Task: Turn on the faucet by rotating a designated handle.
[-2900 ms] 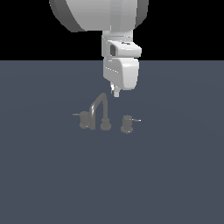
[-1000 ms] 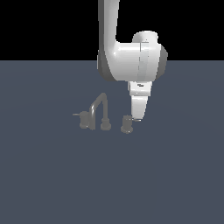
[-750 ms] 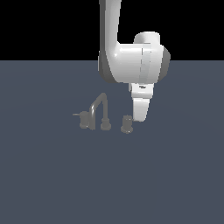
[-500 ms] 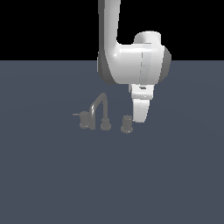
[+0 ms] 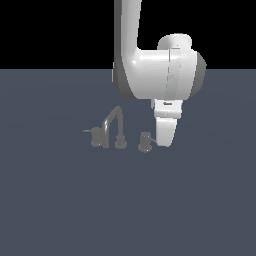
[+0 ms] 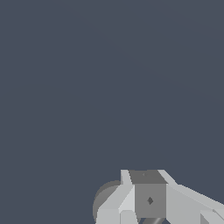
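The faucet (image 5: 114, 123) is a small grey set with a bent spout on a round base. A knob (image 5: 96, 136) with a thin lever pin stands at the exterior view's left. The handle (image 5: 145, 142) is the stubby knob at the exterior view's right, and its lever pin points right toward my gripper. My gripper (image 5: 163, 142) hangs low, right beside that knob on its right side. Its fingers show no gap and hold nothing. In the wrist view the gripper (image 6: 148, 212) sits against a round grey knob (image 6: 104, 200).
A flat dark grey-blue floor (image 5: 60, 210) spreads all around the faucet. My white arm (image 5: 160, 80) rises behind and above the handle. Nothing else stands on the floor.
My arm has come down from above the spout to beside the right knob. Over the last second the gripper has shifted slightly to the exterior view's right, uncovering the lever pin.
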`<state>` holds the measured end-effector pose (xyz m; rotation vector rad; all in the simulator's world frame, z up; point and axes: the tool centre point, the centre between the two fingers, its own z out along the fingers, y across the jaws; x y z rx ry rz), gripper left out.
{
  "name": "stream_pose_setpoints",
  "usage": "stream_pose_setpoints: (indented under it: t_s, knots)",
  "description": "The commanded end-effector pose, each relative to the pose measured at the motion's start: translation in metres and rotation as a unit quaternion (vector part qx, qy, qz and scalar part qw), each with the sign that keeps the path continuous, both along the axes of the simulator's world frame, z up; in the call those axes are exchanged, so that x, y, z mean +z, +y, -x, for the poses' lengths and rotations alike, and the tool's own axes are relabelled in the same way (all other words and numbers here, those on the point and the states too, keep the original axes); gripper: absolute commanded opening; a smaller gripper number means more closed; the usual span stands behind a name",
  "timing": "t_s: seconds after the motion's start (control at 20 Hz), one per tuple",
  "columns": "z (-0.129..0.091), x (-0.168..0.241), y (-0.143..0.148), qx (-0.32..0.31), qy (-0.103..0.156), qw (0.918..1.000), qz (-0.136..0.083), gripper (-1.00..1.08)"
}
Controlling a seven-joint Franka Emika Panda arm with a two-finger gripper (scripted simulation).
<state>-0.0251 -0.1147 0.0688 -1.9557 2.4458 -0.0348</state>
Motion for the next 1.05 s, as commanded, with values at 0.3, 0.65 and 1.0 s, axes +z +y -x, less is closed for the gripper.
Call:
stream_pose_setpoints:
  t_s: [0.3,0.65,1.0]
  knots:
    - [0.017,-0.004,0.045,0.011,0.008,0.9999,-0.004,-1.00]
    - [0.012,-0.002,0.046,-0.002,0.005,1.0000,-0.001,-1.00]
    - [0.003,-0.005,0.089,0.013,0.011,0.9998,-0.005,-1.00]
